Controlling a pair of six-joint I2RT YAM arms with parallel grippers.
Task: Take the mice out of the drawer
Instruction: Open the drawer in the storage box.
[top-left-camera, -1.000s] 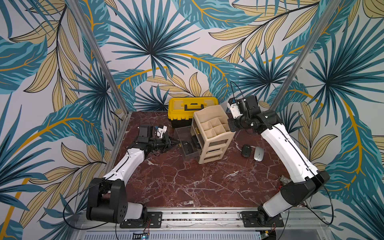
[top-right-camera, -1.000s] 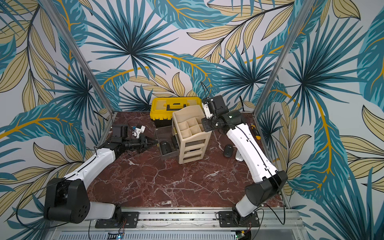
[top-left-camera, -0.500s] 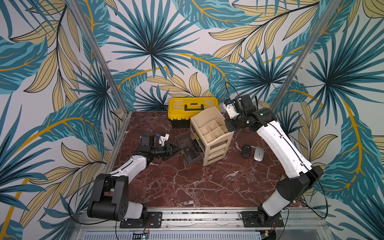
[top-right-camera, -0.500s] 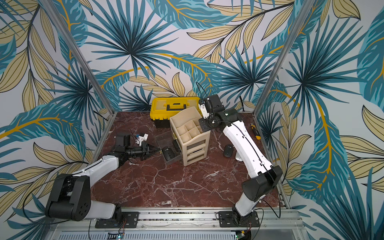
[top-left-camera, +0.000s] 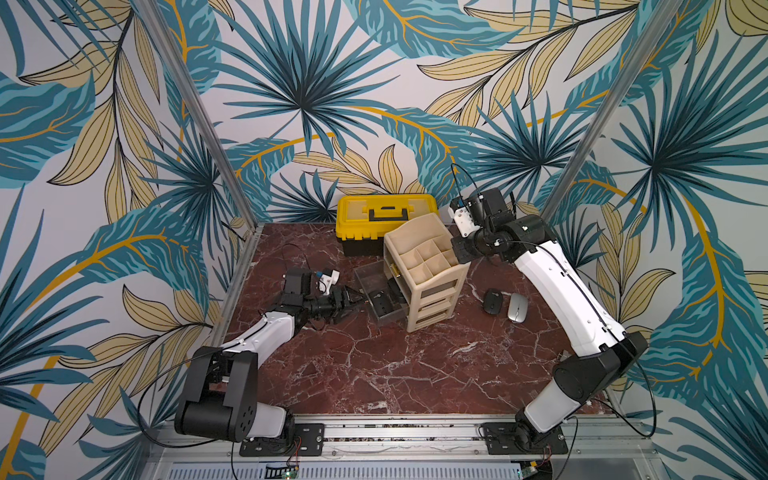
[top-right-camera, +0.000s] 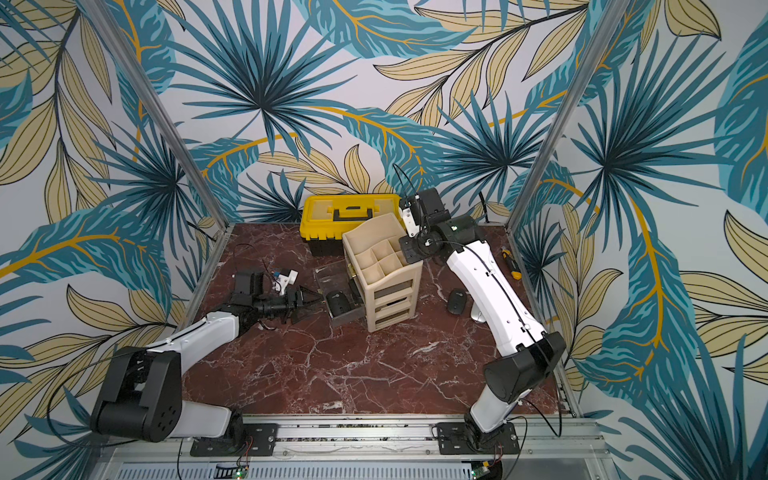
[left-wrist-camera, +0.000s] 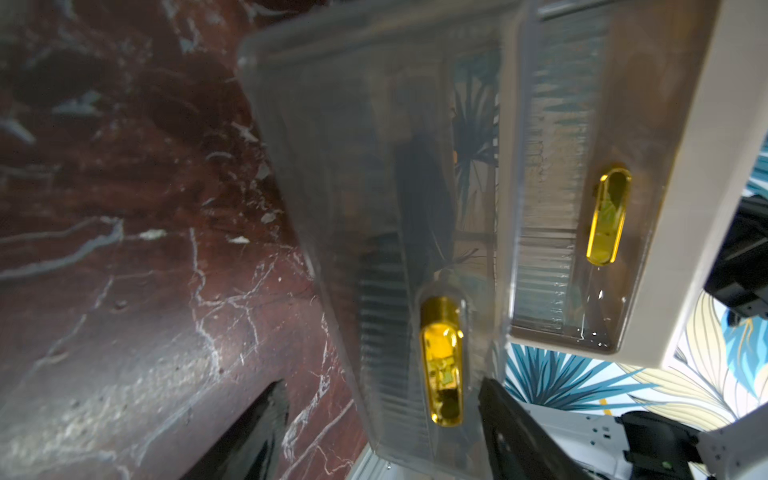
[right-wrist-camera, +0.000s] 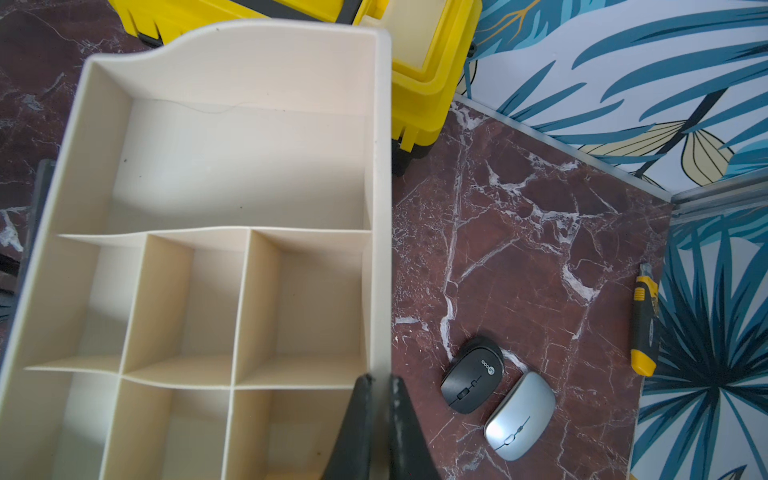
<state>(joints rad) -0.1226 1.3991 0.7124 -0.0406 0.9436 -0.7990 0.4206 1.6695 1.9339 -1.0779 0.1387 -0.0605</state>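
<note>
A smoky clear drawer (top-left-camera: 360, 282) stands pulled out of the beige organizer (top-left-camera: 432, 299). Inside it lies a black mouse (top-right-camera: 338, 302), also showing as a dark shape (left-wrist-camera: 419, 187) through the drawer front. My left gripper (top-left-camera: 349, 301) is open just in front of the drawer, its jaws either side of the gold handle (left-wrist-camera: 442, 361) without touching it. My right gripper (right-wrist-camera: 378, 380) is shut on the organizer's top wall. Two more mice lie on the table to the organizer's right, one black (right-wrist-camera: 473, 380) and one silver (right-wrist-camera: 519, 417).
A yellow toolbox (top-left-camera: 386, 216) stands right behind the organizer. A yellow-and-black utility knife (right-wrist-camera: 644, 324) lies along the right wall. A second shut drawer with a gold handle (left-wrist-camera: 609, 220) sits in the organizer. The front of the marble table (top-left-camera: 395, 374) is bare but for an item at the right, mostly hidden by my right arm.
The left gripper drew the drawer out, the organizer turning a little, then let go of the handle and opened. The right gripper kept its grip on the organizer wall.
</note>
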